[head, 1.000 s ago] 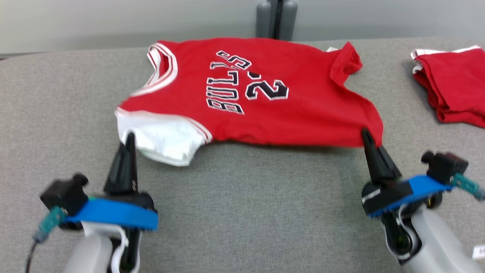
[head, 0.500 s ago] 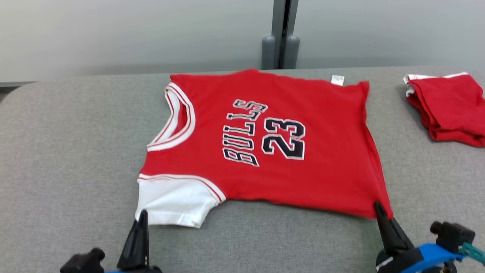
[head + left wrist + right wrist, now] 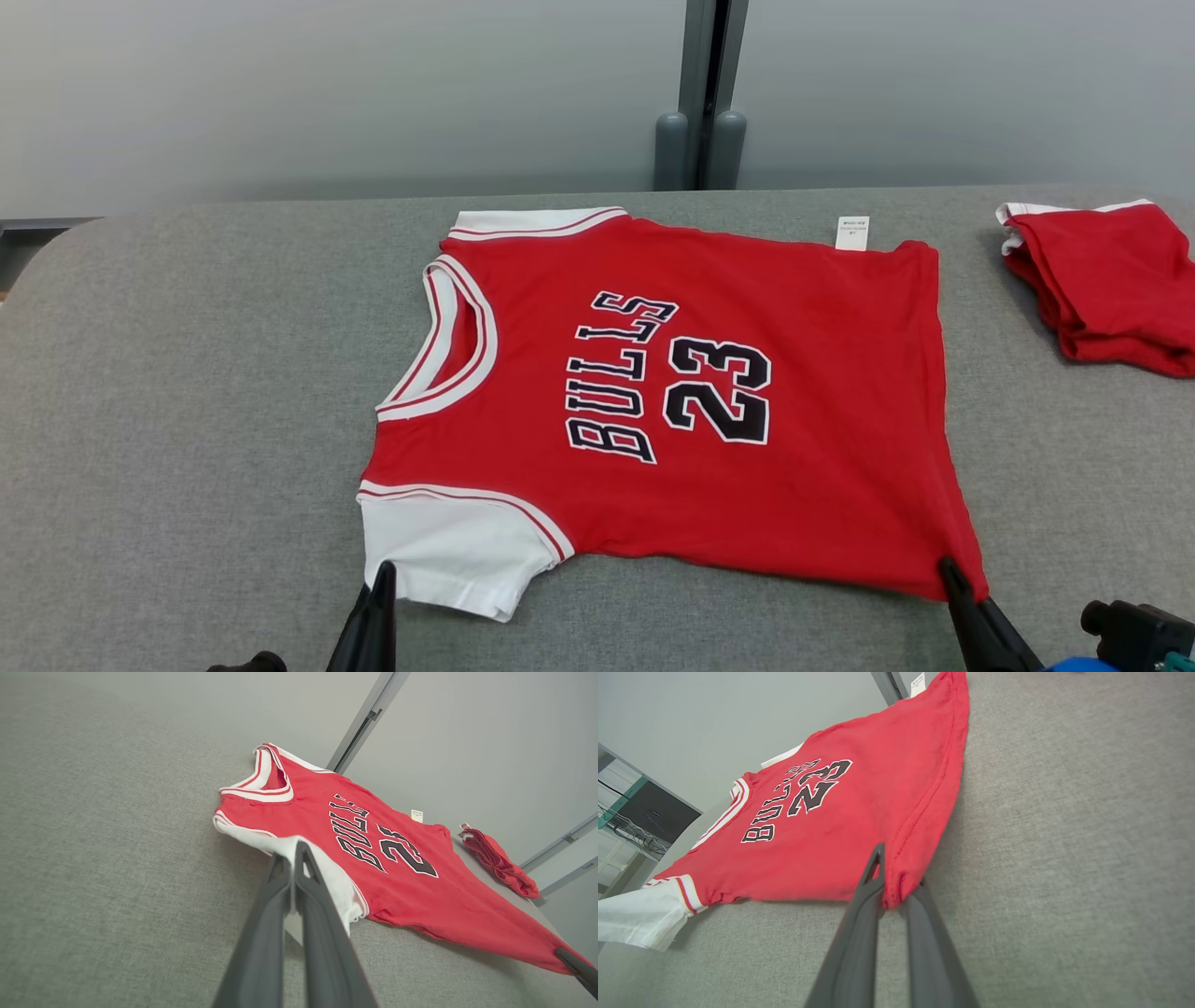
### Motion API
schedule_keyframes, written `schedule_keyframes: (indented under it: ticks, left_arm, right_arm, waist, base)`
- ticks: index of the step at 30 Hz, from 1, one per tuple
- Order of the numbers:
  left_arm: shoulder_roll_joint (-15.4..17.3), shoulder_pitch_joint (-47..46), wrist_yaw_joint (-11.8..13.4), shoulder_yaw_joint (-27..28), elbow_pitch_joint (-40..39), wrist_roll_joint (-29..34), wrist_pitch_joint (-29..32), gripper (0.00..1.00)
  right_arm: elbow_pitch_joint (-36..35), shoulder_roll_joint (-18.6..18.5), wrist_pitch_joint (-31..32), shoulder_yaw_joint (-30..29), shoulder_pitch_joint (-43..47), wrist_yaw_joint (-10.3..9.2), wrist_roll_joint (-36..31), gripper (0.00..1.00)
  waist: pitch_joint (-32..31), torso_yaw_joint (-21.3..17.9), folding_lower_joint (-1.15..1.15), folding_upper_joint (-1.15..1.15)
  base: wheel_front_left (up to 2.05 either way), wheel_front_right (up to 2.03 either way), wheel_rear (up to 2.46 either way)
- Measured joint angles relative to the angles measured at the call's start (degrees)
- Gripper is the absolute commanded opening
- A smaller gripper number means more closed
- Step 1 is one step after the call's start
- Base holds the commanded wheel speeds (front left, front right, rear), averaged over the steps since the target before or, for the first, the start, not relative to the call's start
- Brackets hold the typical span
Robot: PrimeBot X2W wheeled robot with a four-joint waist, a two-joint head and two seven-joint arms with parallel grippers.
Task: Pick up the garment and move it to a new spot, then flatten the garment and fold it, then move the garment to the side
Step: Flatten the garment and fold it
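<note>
The garment [image 3: 700, 401] is a red jersey with white sleeves and "BULLS 23" in black letters. It lies spread face up on the grey padded table [image 3: 187, 392], collar to the left. My left gripper [image 3: 381, 583] is shut on the near white sleeve [image 3: 322, 868], pinching its edge. At the jersey's near right hem corner [image 3: 896, 891], my right gripper [image 3: 950, 574] is shut on the red cloth. Both grips hold the near edge low over the table.
A second red garment [image 3: 1102, 280], folded, lies at the table's far right. A grey wall with a vertical post [image 3: 700, 93] stands behind the table. The table's left end is rounded.
The camera has tilted up, so the whole picture shifted down. The jersey's far edge has settled flat and its folded far right corner has opened out. Both grippers stay shut on the near edge.
</note>
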Motion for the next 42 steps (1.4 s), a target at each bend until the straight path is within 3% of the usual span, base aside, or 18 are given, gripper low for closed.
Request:
schedule_keyframes:
  ticks: [19, 42]
  left_arm:
    - [3.8, -12.9, -2.2, 0.5, 1.5, 1.7, 2.7, 0.00]
    - [5.8, -36.2, -6.8, 0.2, 20.5, 2.1, 1.8, 0.00]
  right_arm:
    - [-3.8, 4.0, 6.7, -2.1, -4.2, 0.00, -1.6, 0.00]
    - [1.0, 4.2, 8.1, -1.5, -18.6, 0.00, 1.1, 0.00]
  waist:
    - [2.9, -2.9, 0.01, 0.00]
    - [11.7, -6.1, 0.01, 0.00]
  base:
    - [0.00, 0.00, 0.00]
    - [0.00, 0.00, 0.00]
